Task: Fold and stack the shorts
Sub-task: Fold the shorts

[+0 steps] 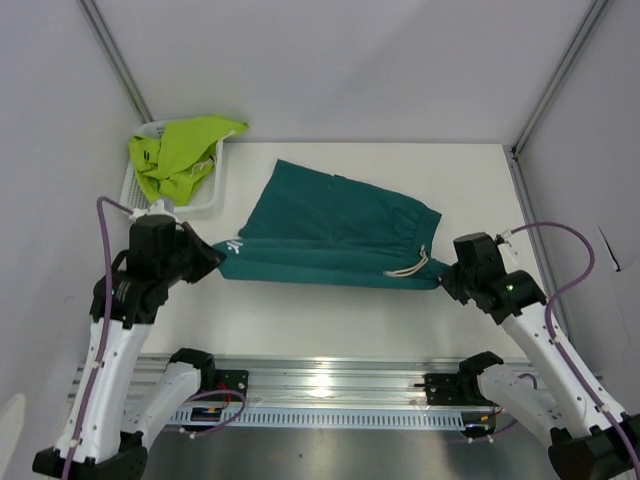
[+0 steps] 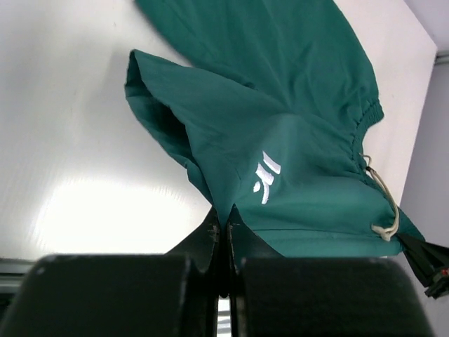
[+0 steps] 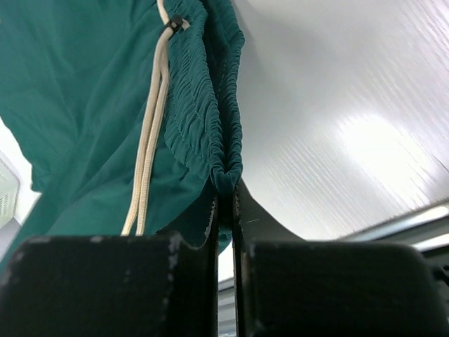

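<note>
The teal shorts point(image 1: 330, 225) stretch between the left gripper point(image 1: 218, 258) and right gripper point(image 1: 443, 278), each clamped on an edge.

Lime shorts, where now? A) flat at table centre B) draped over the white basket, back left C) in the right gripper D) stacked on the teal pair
B: the lime shorts lie bunched over the white mesh basket at back left, apart from the teal shorts.
</note>
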Robot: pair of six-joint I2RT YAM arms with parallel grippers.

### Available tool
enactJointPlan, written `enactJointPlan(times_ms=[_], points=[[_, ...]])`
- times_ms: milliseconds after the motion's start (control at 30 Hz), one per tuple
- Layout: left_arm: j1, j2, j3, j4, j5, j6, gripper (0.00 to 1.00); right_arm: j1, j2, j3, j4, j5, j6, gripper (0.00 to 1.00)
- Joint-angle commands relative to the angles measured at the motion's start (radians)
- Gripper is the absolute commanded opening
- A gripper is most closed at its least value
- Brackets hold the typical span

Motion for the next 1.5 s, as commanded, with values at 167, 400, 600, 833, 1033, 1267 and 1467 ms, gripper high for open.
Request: enactJointPlan(times_ms=[167, 400, 600, 833, 1033, 1267, 1467], points=[[0.029, -0.081, -0.063, -0.025, -0.034, 0.038, 0.00, -0.011, -0.145, -0.031, -0.237, 0.109, 0.035, 0.00], [0.029, 0.097, 0.040, 0.016, -0.054, 0.083, 0.00, -0.016, -0.102, 0.014, -0.248, 0.136, 0.053, 0.00], [0.029, 0.316, 0.247, 0.011, -0.075, 0.127, 0.00, -0.033, 0.010, 0.121, -0.245, 0.171, 0.053, 0.00], [0.030, 0.498, 0.394, -0.007, -0.124, 0.153, 0.00, -0.082, 0.138, 0.210, -0.202, 0.182, 0.044, 0.00], [0.032, 0.661, 0.488, -0.018, -0.108, 0.166, 0.00, -0.163, 0.249, 0.319, -0.180, 0.142, -0.016, 0.00], [0.033, 0.745, 0.471, 0.053, -0.069, 0.169, 0.00, -0.220, 0.299, 0.359, -0.160, 0.109, -0.067, 0.00], [0.041, 0.887, 0.554, 0.010, -0.049, 0.173, 0.00, -0.274, 0.399, 0.419, -0.150, 0.089, -0.103, 0.00]])
